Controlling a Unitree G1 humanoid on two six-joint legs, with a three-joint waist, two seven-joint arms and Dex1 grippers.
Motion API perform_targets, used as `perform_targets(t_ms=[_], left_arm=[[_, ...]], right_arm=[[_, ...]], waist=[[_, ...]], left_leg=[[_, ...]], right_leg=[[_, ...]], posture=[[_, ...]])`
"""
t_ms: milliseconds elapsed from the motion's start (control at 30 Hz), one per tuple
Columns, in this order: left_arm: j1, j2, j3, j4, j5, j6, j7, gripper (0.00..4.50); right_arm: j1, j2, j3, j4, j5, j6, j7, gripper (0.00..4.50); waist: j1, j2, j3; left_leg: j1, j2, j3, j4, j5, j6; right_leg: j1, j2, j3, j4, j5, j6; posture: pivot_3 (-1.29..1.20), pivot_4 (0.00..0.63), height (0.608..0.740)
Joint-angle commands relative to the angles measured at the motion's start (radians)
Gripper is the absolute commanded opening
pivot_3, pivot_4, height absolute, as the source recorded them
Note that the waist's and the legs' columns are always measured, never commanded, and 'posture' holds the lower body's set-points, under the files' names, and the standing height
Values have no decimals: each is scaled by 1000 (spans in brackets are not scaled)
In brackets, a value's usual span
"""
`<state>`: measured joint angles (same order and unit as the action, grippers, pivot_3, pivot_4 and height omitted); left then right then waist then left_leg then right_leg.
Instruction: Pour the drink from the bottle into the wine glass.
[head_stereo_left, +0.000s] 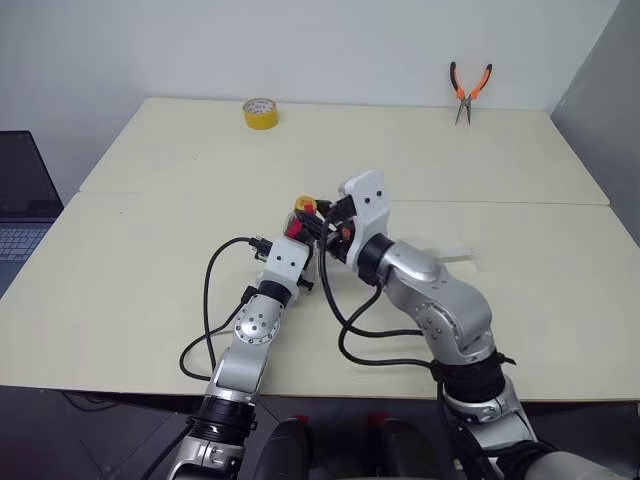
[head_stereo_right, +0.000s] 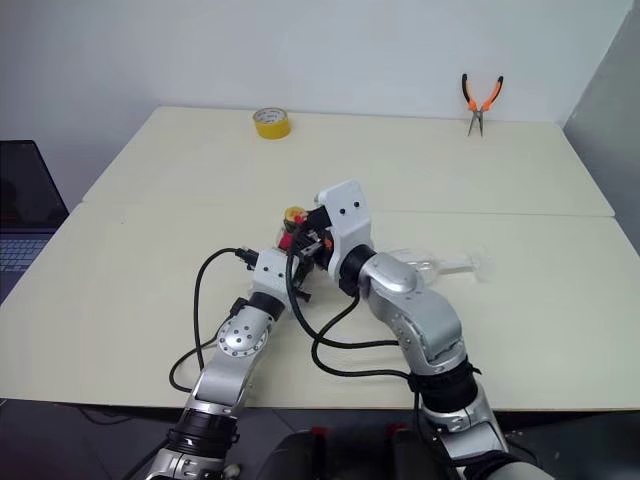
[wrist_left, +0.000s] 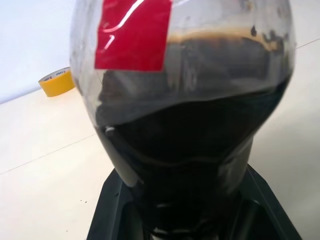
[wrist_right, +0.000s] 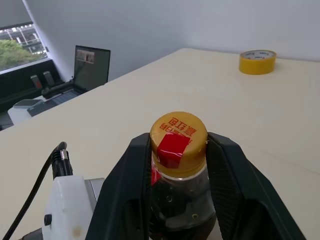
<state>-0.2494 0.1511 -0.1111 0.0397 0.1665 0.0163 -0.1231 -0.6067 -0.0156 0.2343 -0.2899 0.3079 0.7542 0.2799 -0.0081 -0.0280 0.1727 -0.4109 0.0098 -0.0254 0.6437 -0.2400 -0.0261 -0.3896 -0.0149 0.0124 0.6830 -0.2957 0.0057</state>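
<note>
The bottle (wrist_right: 178, 165) stands upright near the table's middle, with a yellow cap (wrist_right: 178, 131), a red label and dark drink (wrist_left: 190, 150) filling most of its rounded body. My left gripper (head_stereo_left: 297, 238) is shut on the bottle's body from the near side. My right gripper (wrist_right: 179, 143) reaches in from the right, one black finger pressed against each side of the cap. The wine glass (head_stereo_right: 445, 265) seems to lie on its side on the table (head_stereo_left: 130, 260) just right of my right arm, which partly hides it.
A yellow tape roll (head_stereo_left: 260, 113) sits at the table's far edge, left of centre. Orange-handled pliers (head_stereo_left: 468, 90) are at the far right. A laptop (head_stereo_left: 20, 195) stands off the table's left side. Black cables (head_stereo_left: 208, 300) loop beside my left forearm.
</note>
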Motion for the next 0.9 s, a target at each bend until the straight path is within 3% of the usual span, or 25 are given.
perform_targets(t_ms=[33, 267, 900], left_arm=[[-16, 6, 19, -69, -16, -13, -4, 1134], [-7, 8, 18, -76, -22, -13, -14, 1133], [-3, 2, 7, -82, -41, -19, -53, 1043]], right_arm=[[-62, -61, -50, 54, 41, -76, 137, 1248], [-126, -108, -91, 213, 63, -189, 264, 1248], [-203, -185, -46, 381, 33, -353, 513, 1248]], waist=[[0, 0, 0], [-1, 0, 0], [1, 0, 0]], left_leg=[[0, 0, 0, 0, 0, 0], [0, 0, 0, 0, 0, 0], [0, 0, 0, 0, 0, 0]], right_leg=[[0, 0, 0, 0, 0, 0], [0, 0, 0, 0, 0, 0], [0, 0, 0, 0, 0, 0]], posture=[[0, 150, 740], [0, 150, 740], [0, 150, 740]])
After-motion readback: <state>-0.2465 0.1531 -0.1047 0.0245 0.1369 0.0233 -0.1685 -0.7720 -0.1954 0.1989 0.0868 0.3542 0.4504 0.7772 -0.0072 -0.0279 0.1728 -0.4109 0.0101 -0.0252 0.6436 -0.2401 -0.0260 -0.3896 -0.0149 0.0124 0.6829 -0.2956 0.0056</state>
